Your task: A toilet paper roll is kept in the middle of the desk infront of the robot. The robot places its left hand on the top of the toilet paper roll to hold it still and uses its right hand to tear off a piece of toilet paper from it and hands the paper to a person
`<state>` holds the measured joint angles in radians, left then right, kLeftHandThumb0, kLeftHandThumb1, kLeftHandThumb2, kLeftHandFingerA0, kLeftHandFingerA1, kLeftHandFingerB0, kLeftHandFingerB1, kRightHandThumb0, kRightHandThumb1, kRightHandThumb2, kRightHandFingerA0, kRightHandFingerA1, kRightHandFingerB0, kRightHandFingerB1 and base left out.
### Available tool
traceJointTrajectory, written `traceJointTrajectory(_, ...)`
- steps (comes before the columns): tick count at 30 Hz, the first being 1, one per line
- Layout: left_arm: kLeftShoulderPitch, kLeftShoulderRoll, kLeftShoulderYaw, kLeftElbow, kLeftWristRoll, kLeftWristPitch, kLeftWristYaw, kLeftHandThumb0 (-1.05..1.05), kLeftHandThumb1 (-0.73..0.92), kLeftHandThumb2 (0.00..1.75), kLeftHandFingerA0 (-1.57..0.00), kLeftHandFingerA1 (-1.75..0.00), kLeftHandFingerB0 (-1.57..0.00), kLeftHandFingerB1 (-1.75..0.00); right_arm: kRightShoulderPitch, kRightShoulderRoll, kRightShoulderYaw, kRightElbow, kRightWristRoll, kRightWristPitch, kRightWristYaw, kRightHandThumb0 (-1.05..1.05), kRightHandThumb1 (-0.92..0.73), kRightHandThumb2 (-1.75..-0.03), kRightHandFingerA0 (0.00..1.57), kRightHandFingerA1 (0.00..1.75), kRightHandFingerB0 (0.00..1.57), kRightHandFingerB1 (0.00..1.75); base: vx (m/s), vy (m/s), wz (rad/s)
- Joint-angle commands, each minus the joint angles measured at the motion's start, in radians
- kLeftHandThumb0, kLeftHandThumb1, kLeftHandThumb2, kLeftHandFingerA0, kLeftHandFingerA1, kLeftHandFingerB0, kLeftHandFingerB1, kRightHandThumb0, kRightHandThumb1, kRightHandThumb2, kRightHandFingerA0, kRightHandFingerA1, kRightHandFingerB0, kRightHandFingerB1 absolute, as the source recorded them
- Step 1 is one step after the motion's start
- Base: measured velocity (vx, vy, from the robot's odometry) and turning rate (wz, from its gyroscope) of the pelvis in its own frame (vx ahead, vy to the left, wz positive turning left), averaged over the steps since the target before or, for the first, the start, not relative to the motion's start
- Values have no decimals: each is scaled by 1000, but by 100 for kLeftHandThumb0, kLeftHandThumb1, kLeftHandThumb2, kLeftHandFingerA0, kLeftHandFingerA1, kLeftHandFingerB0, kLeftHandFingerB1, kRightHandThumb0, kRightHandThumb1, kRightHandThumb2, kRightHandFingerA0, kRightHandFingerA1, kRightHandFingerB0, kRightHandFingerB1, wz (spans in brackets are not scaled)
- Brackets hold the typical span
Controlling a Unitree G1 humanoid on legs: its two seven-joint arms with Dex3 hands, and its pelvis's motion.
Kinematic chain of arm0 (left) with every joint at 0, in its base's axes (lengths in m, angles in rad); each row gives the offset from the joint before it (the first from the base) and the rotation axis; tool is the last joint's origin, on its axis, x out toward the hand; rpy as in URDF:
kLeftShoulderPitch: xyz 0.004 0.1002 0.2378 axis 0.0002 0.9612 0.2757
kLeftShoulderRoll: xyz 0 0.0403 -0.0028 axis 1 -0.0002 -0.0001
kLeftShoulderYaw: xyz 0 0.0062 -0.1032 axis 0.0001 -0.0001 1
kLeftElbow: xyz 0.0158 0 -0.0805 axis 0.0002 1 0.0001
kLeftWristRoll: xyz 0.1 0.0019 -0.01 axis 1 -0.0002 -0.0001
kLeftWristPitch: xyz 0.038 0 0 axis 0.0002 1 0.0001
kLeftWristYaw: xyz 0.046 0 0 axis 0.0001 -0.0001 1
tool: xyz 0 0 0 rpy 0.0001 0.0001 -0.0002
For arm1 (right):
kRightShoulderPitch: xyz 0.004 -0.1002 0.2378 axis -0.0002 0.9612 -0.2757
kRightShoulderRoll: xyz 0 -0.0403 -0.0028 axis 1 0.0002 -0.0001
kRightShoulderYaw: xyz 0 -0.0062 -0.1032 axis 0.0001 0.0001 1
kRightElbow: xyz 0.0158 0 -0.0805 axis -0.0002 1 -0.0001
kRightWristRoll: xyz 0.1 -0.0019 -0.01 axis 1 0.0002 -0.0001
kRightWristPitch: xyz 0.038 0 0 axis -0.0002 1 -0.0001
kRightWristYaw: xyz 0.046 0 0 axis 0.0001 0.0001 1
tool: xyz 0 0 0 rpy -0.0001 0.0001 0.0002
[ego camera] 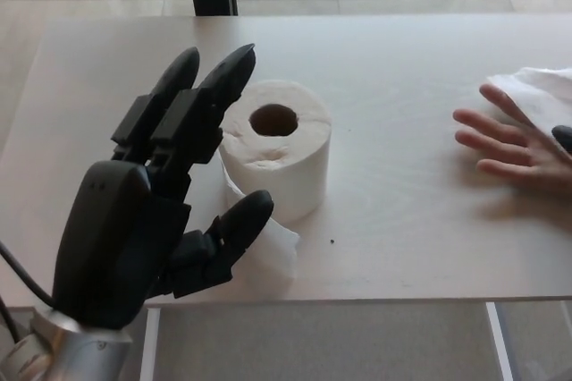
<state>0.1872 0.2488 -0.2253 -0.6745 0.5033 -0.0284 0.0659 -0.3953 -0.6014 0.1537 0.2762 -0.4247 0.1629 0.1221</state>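
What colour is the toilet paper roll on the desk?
White. The toilet paper roll shows clearly in the head view, standing upright with its dark centre hole facing up.

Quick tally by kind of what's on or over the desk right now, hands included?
Toilet paper roll: 1
Torn piece of toilet paper: 1
Robot hands: 2, the open left hand beside the roll and a dark bit of the right hand at the picture's right edge
Person's hand: 1
Desk: 1
Total: 6

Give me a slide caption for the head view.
Open left hand beside the toilet paper roll on the desk; a person's hand with torn paper at right.
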Motion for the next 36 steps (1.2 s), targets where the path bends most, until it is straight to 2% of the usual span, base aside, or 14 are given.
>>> traceJointTrajectory(1, 33, 3, -1, 4, 4, -65, -8, -61, 77, 89, 0, -8, -4, -19, 86, -55, -175, -250, 147, -1, 108, -102, -72, -101, 0, 3, 13, 1, 0, 0, 0)
traceJointTrajectory(4, 64, 3, -5, 9, 12, -90, 6, -54, 87, 66, 0, -6, 0, -27, 203, -76, -360, -503, 262, -6, 170, -96, -70, -99, 0, 7, 11, 9, 0, 0, 0)
traceJointTrajectory(7, 146, 11, -2, -28, 12, -96, 3, -62, 77, 92, 0, -10, -4, -17, 437, -29, -634, -798, 384, 11, 246, -79, -66, -103, 0, 26, 9, 34, 0, 0, 0)
traceJointTrajectory(8, 165, 14, 5, -35, 5, -103, 5, -55, 87, 68, 0, -7, 0, -27, 504, 6, -714, -862, 416, -13, 254, -70, -82, -64, 0, 40, 17, 30, 0, 0, 0)
traceJointTrajectory(12, 269, 38, 58, -49, -52, -171, 17, -61, 77, 90, 0, -6, -4, -17, 884, 241, -1060, -1021, 607, -280, 230, -68, -78, -64, 28, 45, 33, 32, 0, 0, 0)
traceJointTrajectory(13, 310, 47, 80, -52, -72, -191, 17, -59, 79, 90, 0, 0, -6, -12, 982, 324, -1093, -991, 658, -404, 201, -54, -71, -61, 68, 75, 51, 44, 0, 0, 0)
traceJointTrajectory(16, 445, 68, 158, -53, -110, -244, 19, -61, 78, 88, 0, -2, -6, -12, 1195, 518, -1090, -677, 699, -863, 104, -50, -72, -62, 88, 80, 71, 53, 0, 0, 0)
traceJointTrajectory(21, 608, 54, 259, 3, -158, -319, 49, -61, 80, 90, 0, -2, -6, -14, 1342, 431, -1065, 48, 378, -1220, -148, -48, -74, -63, 111, 80, 95, 59, 0, 0, 0)
traceJointTrajectory(25, 674, 50, 364, 72, -213, -369, 48, -50, 88, 66, 0, -8, 0, -23, 1406, 301, -1052, 192, 348, -1081, -137, -53, -74, -63, 119, 82, 101, 57, 0, 0, 0)
traceJointTrajectory(28, 692, 12, 514, 228, -346, -420, 50, -31, 69, 117, -1, -53, 0, -50, 1380, 198, -1069, 280, 470, -797, 58, -51, -69, -61, 98, 57, 75, 46, 0, 0, 0)
traceJointTrajectory(29, 681, -8, 569, 303, -405, -449, 57, -45, 82, 64, -15, -44, -18, -36, 1367, 172, -1072, 316, 484, -750, 79, -55, -70, -62, 94, 55, 72, 45, 0, 0, 0)
traceJointTrajectory(33, 598, -32, 776, 635, -570, -457, 61, -34, 82, 63, -25, -52, -22, -41, 1246, 60, -1043, 554, 480, -557, 75, -58, -70, -61, 87, 58, 65, 47, 0, 0, 0)
traceJointTrajectory(35, 507, 15, 853, 917, -597, -475, 71, -32, 82, 63, -30, -48, -25, -39, 1170, 13, -1023, 672, 477, -474, 61, -50, -58, -97, 82, 75, 51, 60, 0, 0, 0)
traceJointTrajectory(36, 439, 42, 913, 1095, -647, -418, 54, -34, 80, 63, -35, -50, -29, -39, 1115, -35, -973, 747, 436, -398, 58, -55, -72, -62, 80, 58, 58, 44, 0, 0, 0)
